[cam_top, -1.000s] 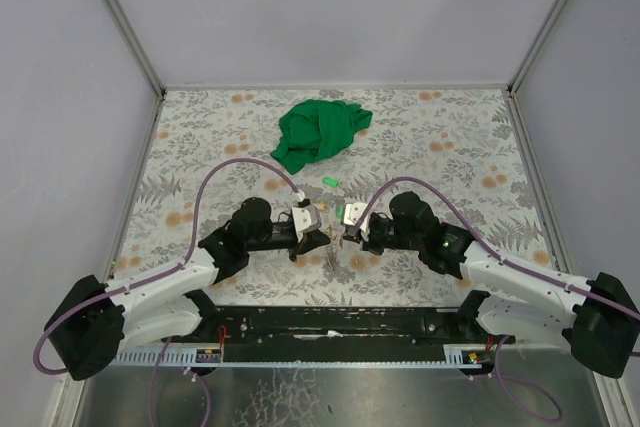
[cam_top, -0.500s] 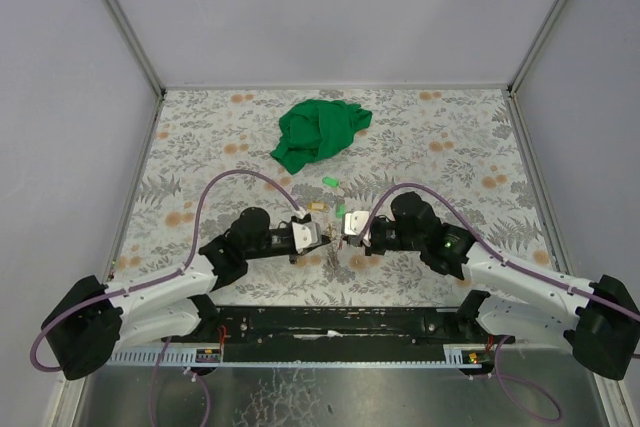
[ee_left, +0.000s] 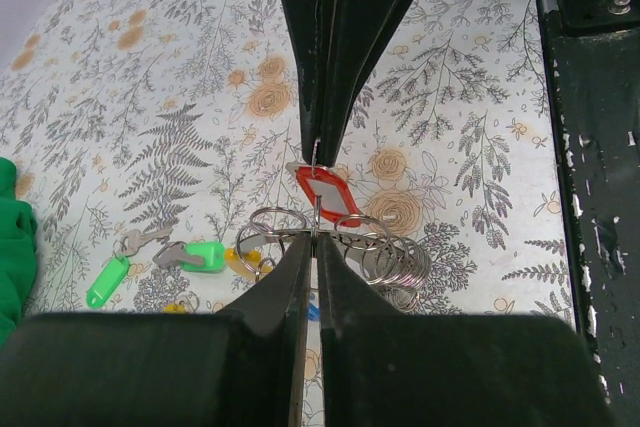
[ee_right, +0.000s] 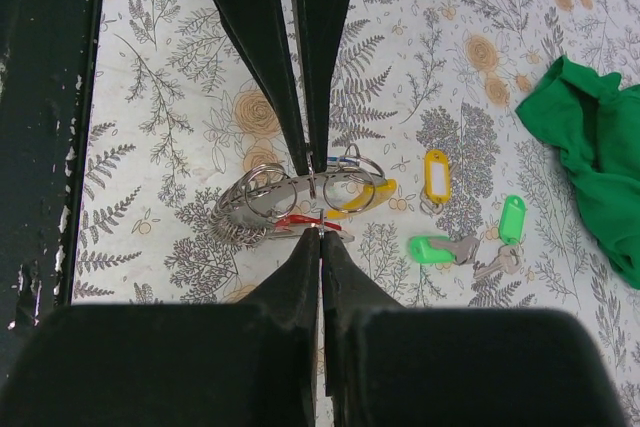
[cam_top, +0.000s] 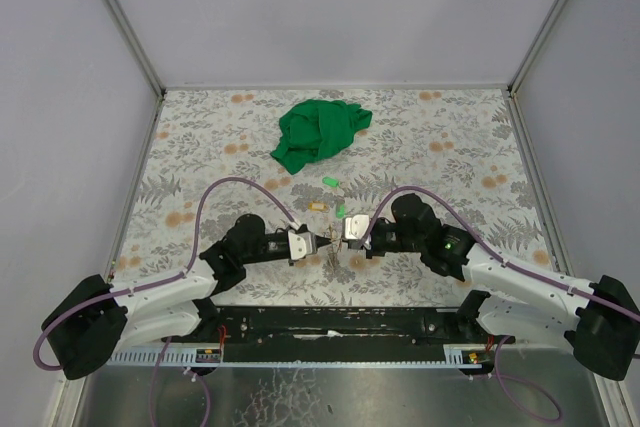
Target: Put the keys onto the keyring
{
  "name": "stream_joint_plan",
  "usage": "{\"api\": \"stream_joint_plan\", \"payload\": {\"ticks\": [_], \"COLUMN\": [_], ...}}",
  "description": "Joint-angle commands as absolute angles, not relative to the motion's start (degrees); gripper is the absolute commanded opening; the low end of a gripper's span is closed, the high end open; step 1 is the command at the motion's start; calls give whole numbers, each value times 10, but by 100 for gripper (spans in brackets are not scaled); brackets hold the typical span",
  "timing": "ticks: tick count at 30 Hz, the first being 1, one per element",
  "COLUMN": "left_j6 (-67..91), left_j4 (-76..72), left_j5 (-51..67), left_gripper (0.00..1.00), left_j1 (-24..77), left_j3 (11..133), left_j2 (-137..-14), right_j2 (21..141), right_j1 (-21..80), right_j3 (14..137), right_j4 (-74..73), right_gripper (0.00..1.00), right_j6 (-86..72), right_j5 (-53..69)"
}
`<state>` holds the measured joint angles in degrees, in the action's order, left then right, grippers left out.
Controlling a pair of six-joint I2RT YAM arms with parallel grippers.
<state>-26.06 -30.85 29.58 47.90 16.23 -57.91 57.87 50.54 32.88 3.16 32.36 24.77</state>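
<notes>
The keyring (ee_right: 281, 188) hangs low over the table with a bunch of small rings (ee_left: 395, 262) on it. My left gripper (ee_left: 315, 237) is shut on its wire. Facing it tip to tip, my right gripper (ee_right: 320, 232) is shut on the small ring of a red-tagged key (ee_left: 328, 192). In the top view the left gripper (cam_top: 324, 241) and right gripper (cam_top: 339, 238) almost touch. Loose keys lie just beyond: a yellow-tagged one (ee_right: 437, 175) and two green-tagged ones (ee_right: 430, 248) (ee_right: 512, 217). Another yellow tag (ee_right: 370, 201) and a blue one sit under the keyring.
A crumpled green cloth (cam_top: 320, 131) lies at the back middle of the flowered table (cam_top: 450, 147). The black rail of the arm bases (cam_top: 330, 322) runs along the near edge. Grey walls close in the sides and back.
My left gripper has turned in place, now pointing straight at the right gripper's tips. A yellow-tagged key behind it has come into view. The right arm has barely moved.
</notes>
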Motion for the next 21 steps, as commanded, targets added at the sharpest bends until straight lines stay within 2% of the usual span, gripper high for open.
{"api": "stream_joint_plan", "payload": {"ticks": [1,21], "left_j6": [-276,-271], "left_j4": [-361,-364], "left_j5": [294,299], "left_gripper": [0,0], "left_j1": [482,482], "left_j3": [151,148], "left_j2": [-577,-570], "right_j2": [576,596], "right_j1": [515,523], "right_j3": [325,325], "right_j4": [58,73], "right_gripper": [0,0], "right_j6": [335,333], "right_j5": [260,252]}}
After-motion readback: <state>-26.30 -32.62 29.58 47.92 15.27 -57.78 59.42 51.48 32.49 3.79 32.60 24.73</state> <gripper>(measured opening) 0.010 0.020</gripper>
